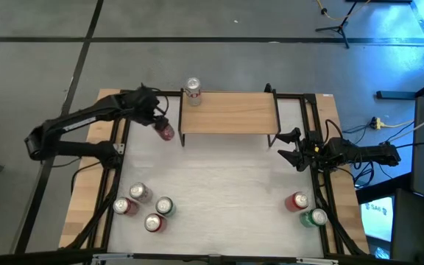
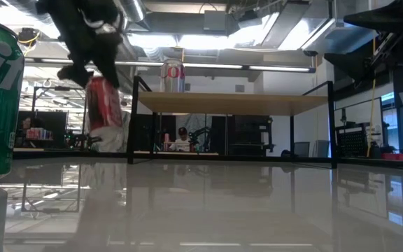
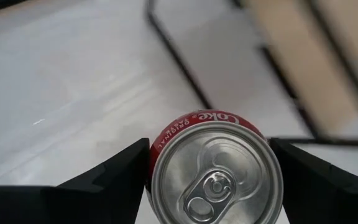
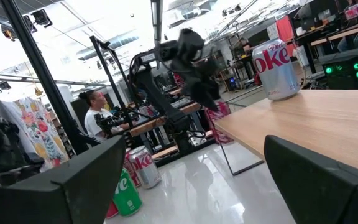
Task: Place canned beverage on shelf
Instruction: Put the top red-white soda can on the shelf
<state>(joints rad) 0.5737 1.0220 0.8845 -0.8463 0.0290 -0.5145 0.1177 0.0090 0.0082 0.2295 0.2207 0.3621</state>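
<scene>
Beside the shelf's point(image 1: 229, 112) left end, my left gripper point(image 1: 158, 122) clasps a red cola can point(image 1: 165, 130) above the table point(image 1: 219, 184). I should raise it over the plank edge, then set it down right of the silver can point(image 1: 192, 88). My right gripper point(image 1: 293, 151) waits unclenched by the right legs.

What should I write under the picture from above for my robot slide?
Left gripper carries a red soda can beside the light wood shelf, where a silver can stands.

Overhead, table-level, two wrist views; shelf point(image 1: 229, 112) shared.
</scene>
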